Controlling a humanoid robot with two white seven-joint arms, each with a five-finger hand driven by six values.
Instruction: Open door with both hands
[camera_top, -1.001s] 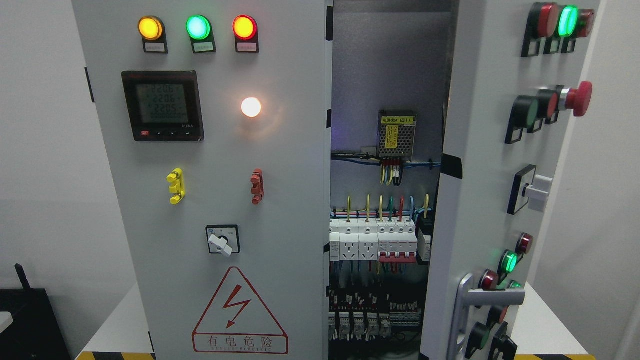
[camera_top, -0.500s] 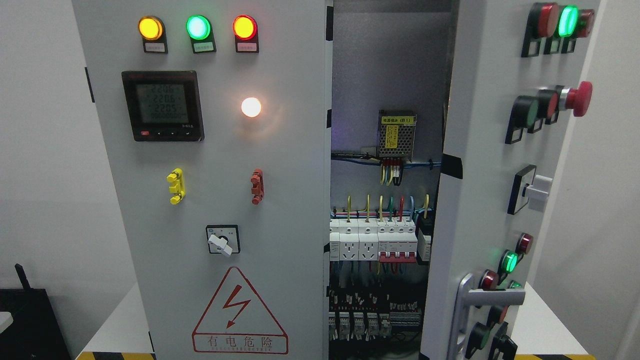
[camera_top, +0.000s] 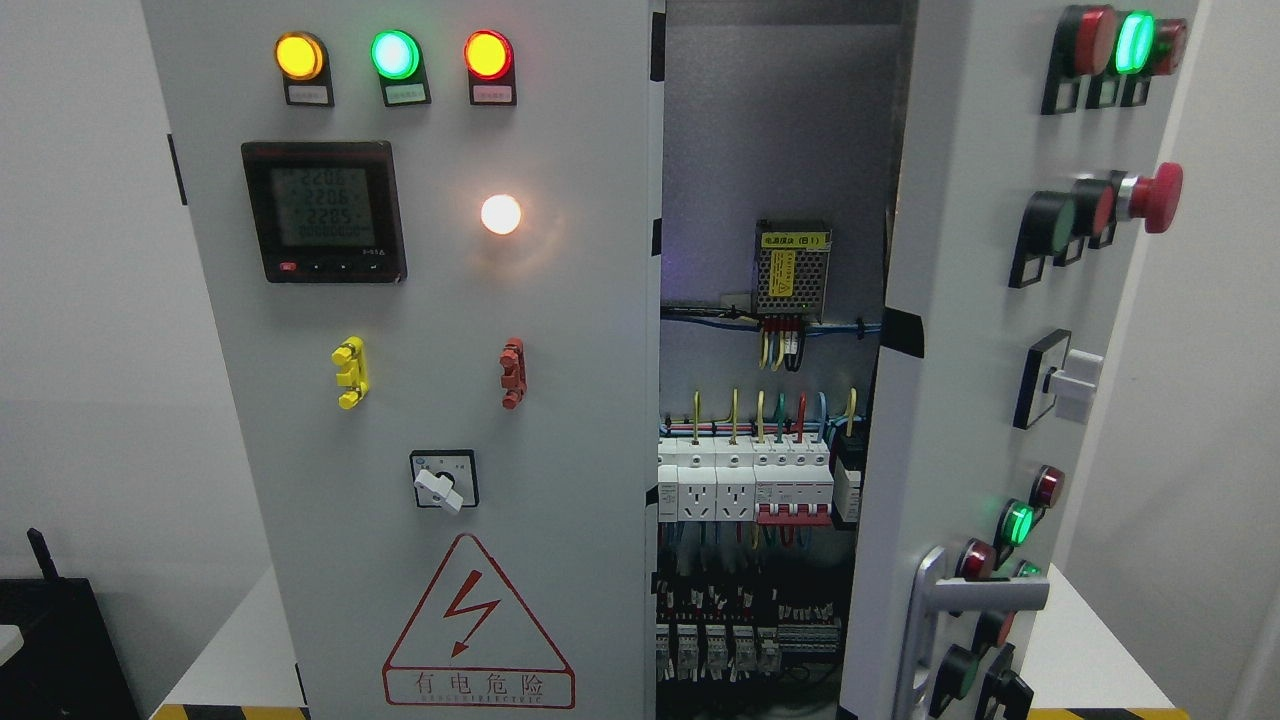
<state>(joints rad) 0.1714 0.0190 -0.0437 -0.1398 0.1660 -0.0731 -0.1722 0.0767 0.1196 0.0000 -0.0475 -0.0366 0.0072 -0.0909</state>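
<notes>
A grey electrical cabinet fills the view. Its right door (camera_top: 960, 400) stands swung open toward me, edge-on, with a silver lever handle (camera_top: 975, 597) near the bottom and push buttons and lamps on its face. The left door (camera_top: 560, 420) is shut and carries four lit lamps, a digital meter (camera_top: 322, 211), a rotary switch (camera_top: 443, 481) and a red warning triangle. Between the doors the inside shows breakers (camera_top: 745, 485), wiring and a small power supply (camera_top: 792, 267). Neither of my hands nor arms shows anywhere.
The cabinet stands on a white table (camera_top: 235, 650) with yellow-black tape along its front edge. A black object (camera_top: 55, 640) sits at the lower left. A red mushroom stop button (camera_top: 1160, 197) juts out from the open door.
</notes>
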